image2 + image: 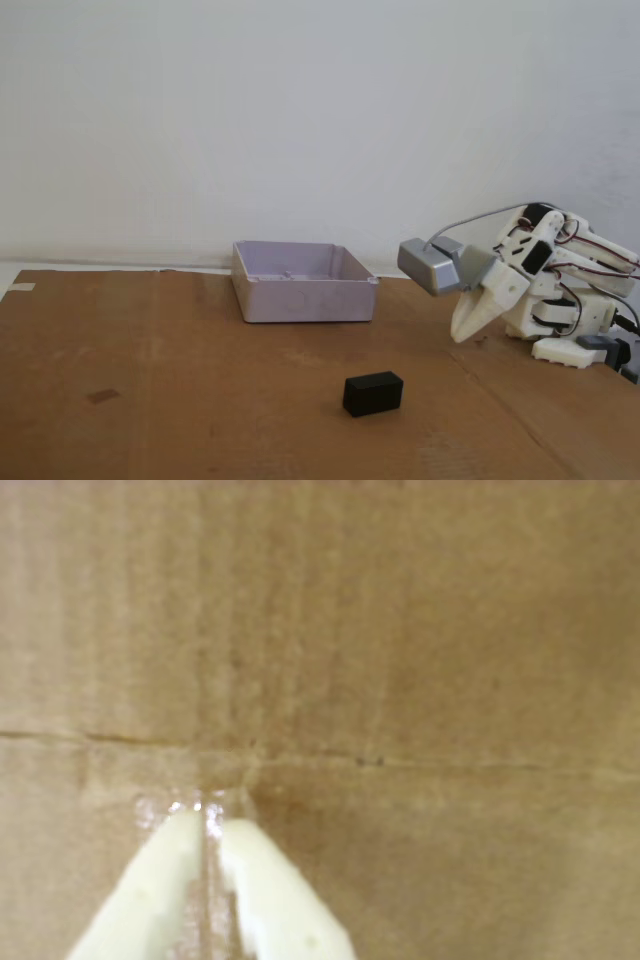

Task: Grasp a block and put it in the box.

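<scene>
Cream-white plastic forms the gripper (207,815), whose two fingers come in from the bottom edge of the wrist view with only a thin slit between their tips, closed on nothing and pointing down at bare corrugated cardboard (420,660). In the fixed view the gripper (462,335) hangs low at the right, close over the cardboard, on a folded white arm (560,290) with a grey camera housing (432,265) just above it. The black block (373,393) lies well to its left, nearer the camera. The pale lavender-grey box (305,298) stands behind the block, apart from it.
</scene>
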`<move>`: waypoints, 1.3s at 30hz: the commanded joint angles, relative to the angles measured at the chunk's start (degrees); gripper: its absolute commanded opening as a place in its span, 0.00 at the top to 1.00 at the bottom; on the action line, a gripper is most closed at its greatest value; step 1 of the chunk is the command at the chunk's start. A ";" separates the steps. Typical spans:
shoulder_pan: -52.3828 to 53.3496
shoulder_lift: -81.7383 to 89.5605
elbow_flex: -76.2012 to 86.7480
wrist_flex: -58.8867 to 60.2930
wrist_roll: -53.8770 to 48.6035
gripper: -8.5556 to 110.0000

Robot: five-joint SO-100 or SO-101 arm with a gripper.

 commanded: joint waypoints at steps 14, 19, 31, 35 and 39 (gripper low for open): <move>0.18 1.85 2.29 9.84 -0.18 0.93; -0.35 1.85 2.20 9.76 0.18 0.93; -0.35 -0.35 -3.96 7.47 0.44 0.93; -0.35 -5.01 -5.89 -0.88 0.44 0.93; -0.35 -8.96 -8.35 -7.29 0.44 0.93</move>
